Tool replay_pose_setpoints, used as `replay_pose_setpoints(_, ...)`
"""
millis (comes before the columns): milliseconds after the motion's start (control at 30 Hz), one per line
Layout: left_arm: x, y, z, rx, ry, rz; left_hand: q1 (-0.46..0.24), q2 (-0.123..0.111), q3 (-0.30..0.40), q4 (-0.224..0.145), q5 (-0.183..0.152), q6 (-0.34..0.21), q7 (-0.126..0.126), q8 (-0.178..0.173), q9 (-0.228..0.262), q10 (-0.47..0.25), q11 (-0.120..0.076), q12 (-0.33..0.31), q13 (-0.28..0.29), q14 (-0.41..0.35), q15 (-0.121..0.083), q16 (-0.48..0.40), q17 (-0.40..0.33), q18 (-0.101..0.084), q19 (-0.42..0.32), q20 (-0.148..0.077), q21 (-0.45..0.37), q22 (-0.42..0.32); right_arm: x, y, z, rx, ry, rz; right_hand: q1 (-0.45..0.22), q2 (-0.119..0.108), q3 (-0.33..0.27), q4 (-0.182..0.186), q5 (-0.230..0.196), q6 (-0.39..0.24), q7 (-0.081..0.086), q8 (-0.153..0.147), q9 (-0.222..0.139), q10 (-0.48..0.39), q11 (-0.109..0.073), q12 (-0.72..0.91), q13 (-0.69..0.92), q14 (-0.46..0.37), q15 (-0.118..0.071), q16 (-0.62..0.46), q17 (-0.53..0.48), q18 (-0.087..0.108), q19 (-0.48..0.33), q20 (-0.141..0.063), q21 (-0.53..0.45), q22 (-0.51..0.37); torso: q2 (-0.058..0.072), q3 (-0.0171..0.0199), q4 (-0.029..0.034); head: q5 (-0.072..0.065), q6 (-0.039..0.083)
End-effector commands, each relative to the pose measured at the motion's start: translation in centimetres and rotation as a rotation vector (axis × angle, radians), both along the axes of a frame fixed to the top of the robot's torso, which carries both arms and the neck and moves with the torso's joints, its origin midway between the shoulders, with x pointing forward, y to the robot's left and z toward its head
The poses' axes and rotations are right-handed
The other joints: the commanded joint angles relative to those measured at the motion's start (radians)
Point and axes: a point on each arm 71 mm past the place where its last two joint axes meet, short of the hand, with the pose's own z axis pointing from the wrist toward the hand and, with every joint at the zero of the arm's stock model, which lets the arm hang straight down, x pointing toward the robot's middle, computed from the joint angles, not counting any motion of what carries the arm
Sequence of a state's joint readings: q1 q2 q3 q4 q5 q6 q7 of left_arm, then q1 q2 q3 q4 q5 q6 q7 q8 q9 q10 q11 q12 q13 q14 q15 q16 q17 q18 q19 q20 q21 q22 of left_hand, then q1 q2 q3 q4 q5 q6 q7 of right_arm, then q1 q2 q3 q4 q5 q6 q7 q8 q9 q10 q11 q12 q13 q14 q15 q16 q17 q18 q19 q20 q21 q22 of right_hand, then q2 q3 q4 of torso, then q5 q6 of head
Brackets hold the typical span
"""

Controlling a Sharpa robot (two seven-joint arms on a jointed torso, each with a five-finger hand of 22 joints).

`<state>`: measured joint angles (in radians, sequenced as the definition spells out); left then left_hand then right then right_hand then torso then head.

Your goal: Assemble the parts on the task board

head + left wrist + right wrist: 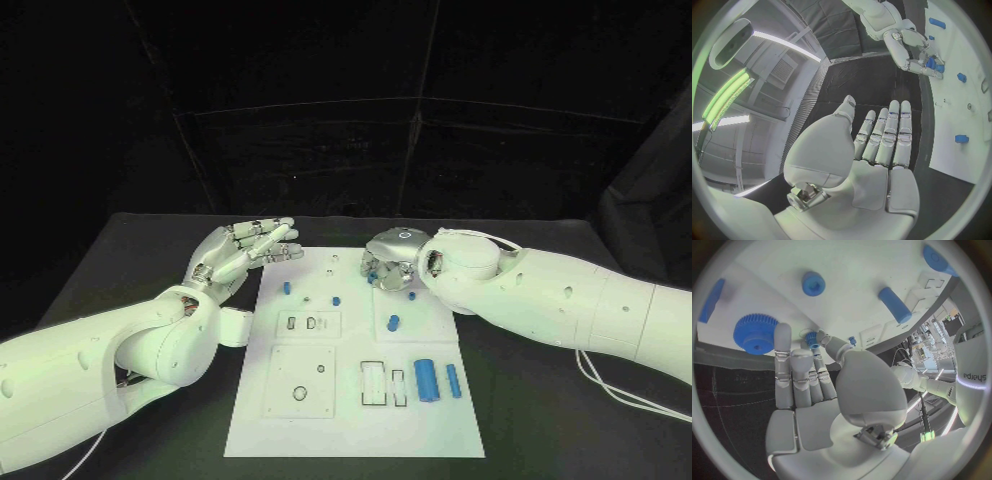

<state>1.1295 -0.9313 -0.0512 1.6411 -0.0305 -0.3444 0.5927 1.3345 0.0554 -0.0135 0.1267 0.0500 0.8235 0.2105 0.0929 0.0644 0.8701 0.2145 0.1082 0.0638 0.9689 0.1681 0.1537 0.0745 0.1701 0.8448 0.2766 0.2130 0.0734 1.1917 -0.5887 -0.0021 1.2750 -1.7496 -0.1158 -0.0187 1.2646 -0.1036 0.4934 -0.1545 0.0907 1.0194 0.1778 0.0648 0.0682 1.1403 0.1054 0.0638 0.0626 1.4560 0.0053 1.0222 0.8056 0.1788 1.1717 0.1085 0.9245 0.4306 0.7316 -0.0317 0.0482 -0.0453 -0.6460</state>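
The white task board (361,400) lies in the middle of the black table. My right hand (392,262) hovers over its far end and pinches a small blue toothed part (811,338) between thumb and a finger; that hand (911,47) also appears in the left wrist view. A large blue gear (756,332) sits on the board just below those fingers. My left hand (238,255) is at the board's far left corner, fingers (886,135) stretched out straight and holding nothing. Two blue cylinders (426,377) (453,380) lie at the board's near right.
Small blue pieces (286,288) (336,299) (394,322) are spread over the board's far half. Rectangular recesses (381,384) and a plate with a round hole (302,392) take up the near half. Bare black table (144,250) flanks the board.
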Motion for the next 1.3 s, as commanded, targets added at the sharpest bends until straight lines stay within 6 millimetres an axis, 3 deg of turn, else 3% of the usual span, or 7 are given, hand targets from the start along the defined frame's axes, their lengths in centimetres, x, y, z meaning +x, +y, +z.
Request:
replay_pose_setpoints(33,0.0,-0.1,0.2,-0.005,-0.009,-0.015,0.003,0.007,-0.001,-0.007,-0.003,-0.002,0.052,-0.005,-0.001,-0.005,0.001,-0.004,-0.001,0.004,0.002,-0.006,-0.001,0.012,0.006,0.0,-0.005,-0.001,0.0,0.0,0.0,-0.009,-0.006,0.004,-0.003,0.006,0.005,0.003,0.007,0.008,0.0,0.006,0.001,0.012,-0.003,0.006,0.001,0.005,0.001,0.01,0.006,0.007,-0.006,-0.004,0.006,0.002,0.0,-0.0008,0.0017,-0.001,-0.001)
replay_pose_setpoints(100,0.0,-0.1,0.2,-0.005,-0.009,-0.014,0.004,0.008,0.0,-0.008,-0.003,0.0,0.051,-0.005,0.0,-0.005,0.001,-0.004,-0.001,0.005,0.002,-0.007,-0.001,0.012,0.007,0.0,-0.006,-0.001,0.0,0.0,0.1,0.005,-0.022,0.003,0.001,0.012,0.013,0.006,0.009,0.021,-0.006,0.01,0.003,0.032,-0.008,0.012,0.003,0.012,-0.003,0.038,0.039,0.007,-0.003,-0.006,0.013,0.005,0.0,-0.0009,0.0022,-0.001,-0.002)
replay_pose_setpoints(267,0.0,-0.1,0.1,-0.005,-0.009,-0.013,0.005,0.009,0.0,-0.009,-0.003,0.002,0.051,-0.005,0.0,-0.004,0.001,-0.004,-0.001,0.005,0.002,-0.007,-0.001,0.012,0.008,0.0,-0.006,-0.002,0.0,0.0,0.7,0.057,-0.085,-0.009,0.038,0.044,0.053,0.002,-0.036,0.068,-0.026,0.03,0.011,0.098,-0.031,0.032,0.011,0.029,-0.02,0.105,0.115,0.003,0.015,-0.02,0.054,0.045,0.0,-0.001,0.0019,-0.001,-0.002)
replay_pose_setpoints(467,0.0,0.0,0.1,-0.004,-0.009,-0.013,0.005,0.01,0.001,-0.01,-0.003,0.006,0.051,-0.005,0.0,-0.004,0.001,-0.004,0.0,0.006,0.002,-0.007,-0.001,0.012,0.009,0.0,-0.007,-0.002,0.0,-0.1,1.2,0.096,-0.139,-0.022,0.06,0.045,0.062,-0.008,-0.039,0.092,-0.038,0.038,0.015,0.16,-0.048,0.056,0.026,0.031,-0.032,0.132,0.143,-0.004,0.031,-0.032,0.095,0.097,0.001,-0.0012,0.0022,0.0,-0.002)
replay_pose_setpoints(733,0.0,0.0,0.1,-0.004,-0.009,-0.012,0.006,0.011,0.002,-0.012,-0.003,0.009,0.05,-0.005,0.001,-0.003,0.0,-0.004,0.0,0.007,0.001,-0.008,-0.001,0.012,0.01,0.0,-0.008,-0.002,-0.3,0.5,1.7,0.136,-0.179,-0.016,0.062,0.04,0.061,-0.009,-0.039,0.09,-0.039,0.035,0.013,0.164,-0.049,0.055,0.029,0.03,-0.035,0.135,0.145,-0.006,0.032,-0.035,0.104,0.107,0.001,-0.0013,0.0016,0.005,-0.001)
replay_pose_setpoints(967,0.0,-0.1,0.1,-0.006,-0.008,-0.017,0.006,0.012,0.002,-0.013,-0.003,0.009,0.049,-0.005,0.001,-0.002,0.0,-0.004,0.0,0.008,0.001,-0.008,-0.001,0.012,0.01,-0.001,-0.008,-0.003,0.3,1.5,1.9,0.164,-0.21,-0.03,0.06,0.038,0.06,-0.008,-0.039,0.089,-0.038,0.033,0.013,0.163,-0.049,0.053,0.03,0.029,-0.034,0.137,0.147,-0.006,0.031,-0.036,0.106,0.109,0.002,-0.0025,0.0056,0.006,0.005)
replay_pose_setpoints(1300,0.1,-0.3,0.2,-0.007,-0.01,-0.02,0.006,0.012,0.002,-0.013,-0.003,0.009,0.049,-0.005,0.001,-0.002,0.0,-0.004,0.0,0.008,0.001,-0.008,-0.001,0.012,0.01,-0.001,-0.008,-0.003,1.3,3.4,1.5,0.171,-0.212,-0.034,0.063,0.038,0.062,-0.009,-0.038,0.086,-0.037,0.03,0.012,0.159,-0.048,0.049,0.03,0.029,-0.034,0.14,0.15,-0.007,0.031,-0.036,0.11,0.112,0.005,-0.0051,0.0087,0.006,0.004)
